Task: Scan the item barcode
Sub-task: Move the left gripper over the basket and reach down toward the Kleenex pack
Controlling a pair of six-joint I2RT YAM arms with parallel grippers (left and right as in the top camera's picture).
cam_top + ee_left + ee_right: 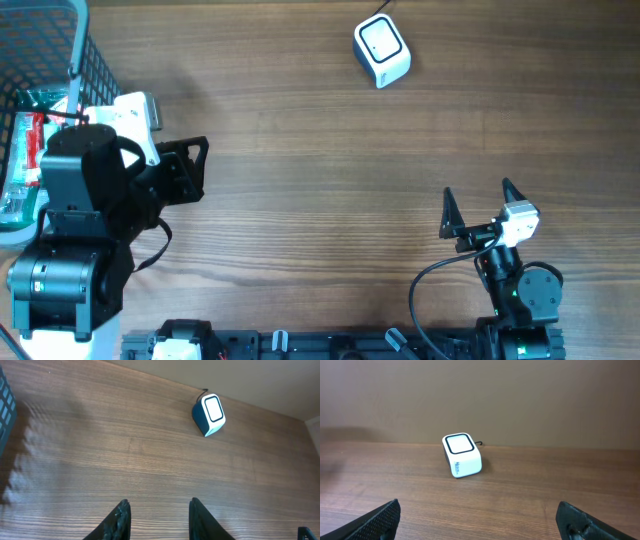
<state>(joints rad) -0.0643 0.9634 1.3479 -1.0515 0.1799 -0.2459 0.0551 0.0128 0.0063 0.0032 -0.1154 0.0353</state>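
The item [22,160] was seen inside the basket [45,40]; just beside the basket, the left gripper [204,168] was held parted, empty and faced away.

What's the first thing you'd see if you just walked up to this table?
Probably the little white scanner box, alone at the far side of the brown table. Then the blue basket at the left edge with a packet inside, and the right pincer spread wide open near the front.
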